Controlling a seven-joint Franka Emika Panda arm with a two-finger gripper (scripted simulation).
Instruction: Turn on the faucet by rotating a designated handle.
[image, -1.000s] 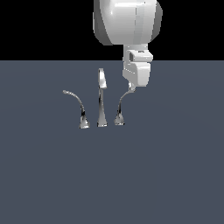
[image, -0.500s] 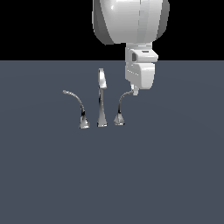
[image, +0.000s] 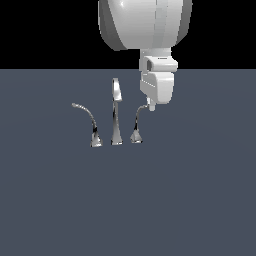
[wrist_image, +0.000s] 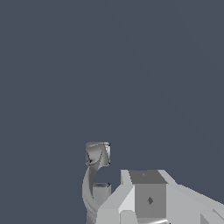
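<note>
The chrome faucet stands on the grey floor in the exterior view, with its tall central spout (image: 116, 107) in the middle. The longer, wide-sweeping lever (image: 86, 119) is on the exterior view's left. The handle (image: 136, 127), with a flared conical base and a short steep stem, is on the right. My gripper (image: 151, 106) hangs at the tip of that stem, touching it or nearly so, with its fingers together and holding nothing. In the wrist view the handle (wrist_image: 97, 154) curves up beside my white fingers (wrist_image: 144, 194).
A flat dark grey floor (image: 190, 200) stretches around the faucet. The arm's large white body (image: 145, 25) hangs above and behind the handle.
My gripper has shifted a little lower, ending at the handle's stem tip. The stem looks slightly turned; the spout and long lever have not moved.
</note>
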